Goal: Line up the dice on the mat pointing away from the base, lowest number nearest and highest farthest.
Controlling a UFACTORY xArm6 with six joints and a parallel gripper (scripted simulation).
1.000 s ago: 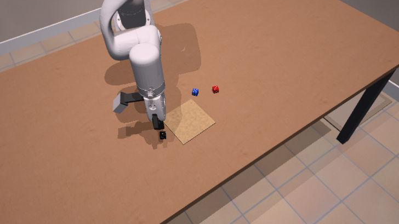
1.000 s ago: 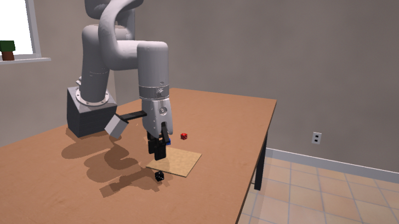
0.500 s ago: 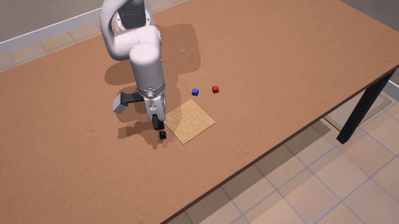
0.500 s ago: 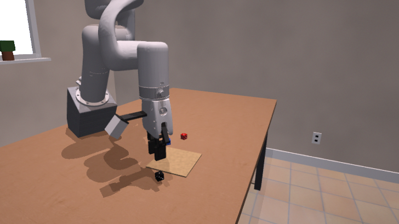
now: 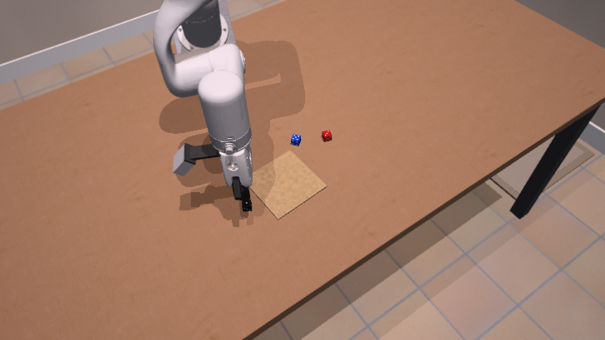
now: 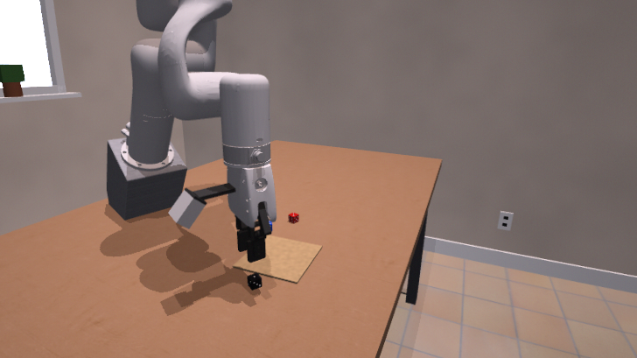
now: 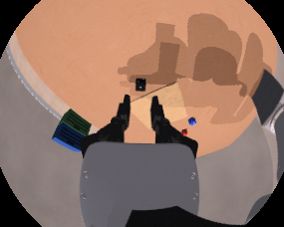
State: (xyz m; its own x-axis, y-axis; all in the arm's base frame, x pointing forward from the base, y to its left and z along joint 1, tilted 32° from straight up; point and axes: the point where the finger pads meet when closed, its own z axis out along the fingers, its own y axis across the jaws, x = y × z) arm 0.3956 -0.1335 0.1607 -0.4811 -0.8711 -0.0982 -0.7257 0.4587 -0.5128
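A black die (image 5: pixel 246 204) (image 6: pixel 254 281) (image 7: pixel 142 85) lies on the bare table just off the near left edge of the tan mat (image 5: pixel 290 184) (image 6: pixel 291 257) (image 7: pixel 172 104). My gripper (image 5: pixel 239 194) (image 6: pixel 254 255) (image 7: pixel 141 102) hangs a short way above the black die, pointing down. Its fingers stand narrowed but apart, with nothing between them. A blue die (image 5: pixel 295 140) (image 7: pixel 191 121) and a red die (image 5: pixel 327 135) (image 6: pixel 293 217) (image 7: pixel 184 132) lie on the table beyond the mat's far side. In the exterior view the blue die (image 6: pixel 270 223) is mostly hidden behind a finger.
The robot's base block (image 6: pixel 141 184) stands at the table's back left. A grey camera box (image 5: pixel 182 164) (image 6: pixel 186 210) sticks out from the wrist to the left. The table's front edge (image 5: pixel 356 268) runs near the mat.
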